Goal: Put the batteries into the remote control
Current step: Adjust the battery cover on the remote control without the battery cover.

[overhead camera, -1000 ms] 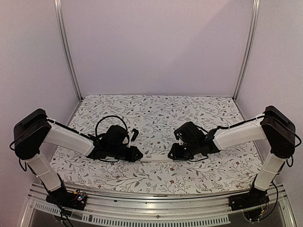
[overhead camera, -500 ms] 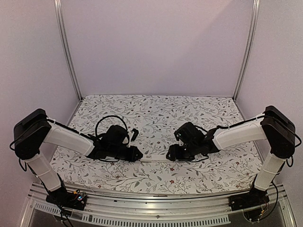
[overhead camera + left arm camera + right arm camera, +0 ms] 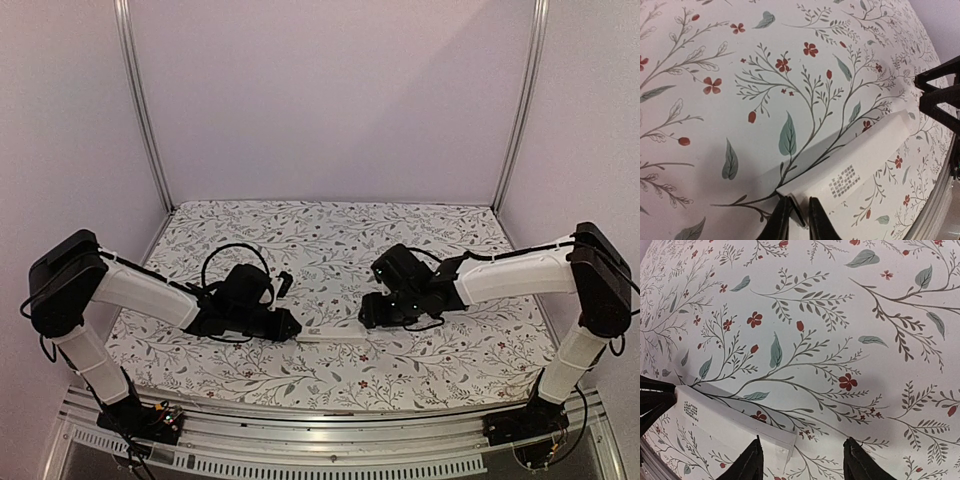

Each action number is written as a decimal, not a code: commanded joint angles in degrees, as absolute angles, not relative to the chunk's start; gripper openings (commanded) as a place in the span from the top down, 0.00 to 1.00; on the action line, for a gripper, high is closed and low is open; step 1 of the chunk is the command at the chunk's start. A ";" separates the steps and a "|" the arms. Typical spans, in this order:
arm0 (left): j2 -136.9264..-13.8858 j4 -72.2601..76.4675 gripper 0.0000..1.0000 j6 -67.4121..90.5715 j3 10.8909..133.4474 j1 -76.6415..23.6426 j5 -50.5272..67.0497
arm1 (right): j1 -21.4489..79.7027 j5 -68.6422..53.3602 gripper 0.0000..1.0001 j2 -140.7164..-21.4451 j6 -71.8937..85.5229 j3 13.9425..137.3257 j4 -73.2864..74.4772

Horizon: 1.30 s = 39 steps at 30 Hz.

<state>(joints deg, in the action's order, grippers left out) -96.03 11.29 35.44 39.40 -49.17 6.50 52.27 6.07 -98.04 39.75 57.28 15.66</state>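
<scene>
Pinching remote control (image 3: 850, 170) end: left gripper (image 3: 798, 210) | right gripper (image 3: 802, 460) spread near far end

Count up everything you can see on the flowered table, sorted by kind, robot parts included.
Remote control: 1
End effectors: 2 (left end effector, right end effector)
Batteries visible: 0
Total: 3

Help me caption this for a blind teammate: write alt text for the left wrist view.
The left gripper pinches the near end of the white remote control, which slants away across a floral tablecloth. A grey dotted patch sits near the gripped end, and the right gripper shows dark at the right edge past the far end.
</scene>
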 commanded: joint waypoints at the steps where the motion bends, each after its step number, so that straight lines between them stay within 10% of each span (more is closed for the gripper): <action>1: -95.81 7.52 0.85 34.84 39.85 -49.98 4.92 | 51.77 12.12 0.56 -95.42 40.64 58.59 23.64; 7: -94.86 7.19 0.85 34.34 40.23 -50.45 4.08 | 52.46 15.33 0.99 -98.90 42.64 59.96 29.89; 27: -91.98 6.80 0.79 33.90 40.99 -51.23 2.16 | 56.34 16.51 1.00 -107.83 42.37 67.74 35.73; 39: -89.39 9.58 0.45 38.66 38.19 -50.54 3.43 | 57.35 16.09 1.00 -106.95 43.02 68.85 35.63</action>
